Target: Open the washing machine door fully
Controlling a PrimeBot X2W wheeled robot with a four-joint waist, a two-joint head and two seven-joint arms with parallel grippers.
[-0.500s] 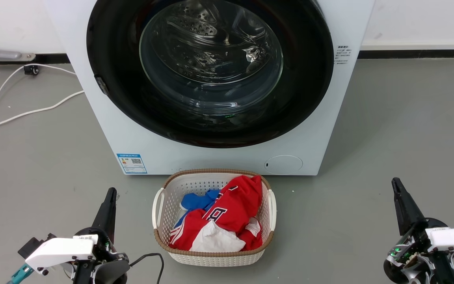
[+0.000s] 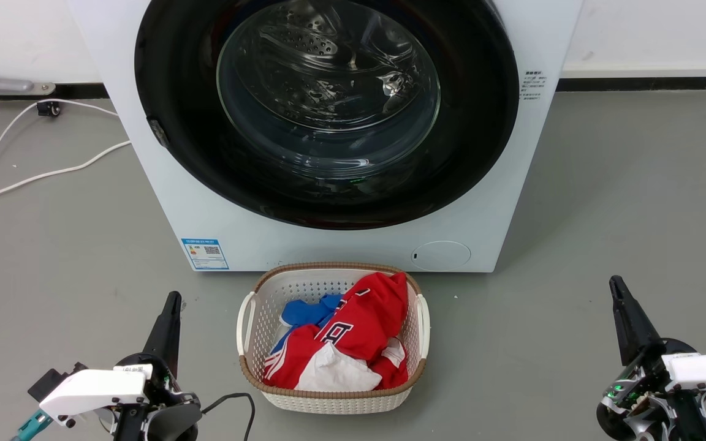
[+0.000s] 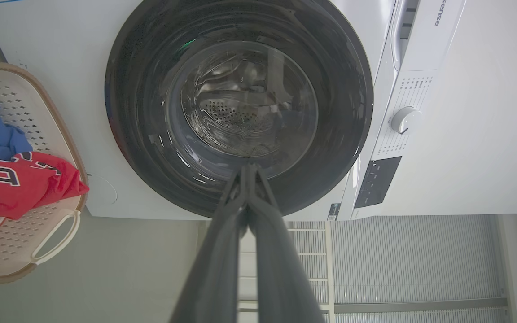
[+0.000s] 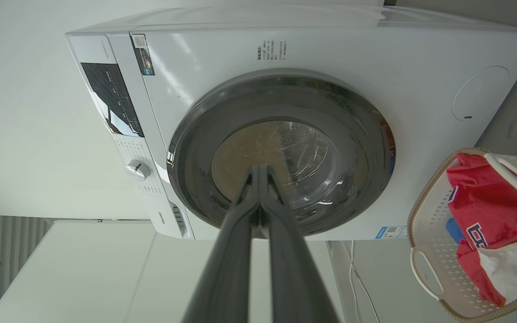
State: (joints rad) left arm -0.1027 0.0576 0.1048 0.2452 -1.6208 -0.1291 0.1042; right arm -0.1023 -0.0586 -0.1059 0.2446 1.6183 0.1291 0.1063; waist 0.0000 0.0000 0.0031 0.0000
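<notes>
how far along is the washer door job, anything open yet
Done: nothing; the washing machine door sits shut, flush on the washing machine. In hand: nothing; left gripper and right gripper are shut and empty, either side of the laundry basket. Left: reach the door, unlatch it, swing it fully open.

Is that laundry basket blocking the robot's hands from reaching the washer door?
Not directly. The laundry basket sits on the floor just in front of the washing machine, between the left hand and right hand. Each hand has bare floor ahead toward the shut washing machine door.
</notes>
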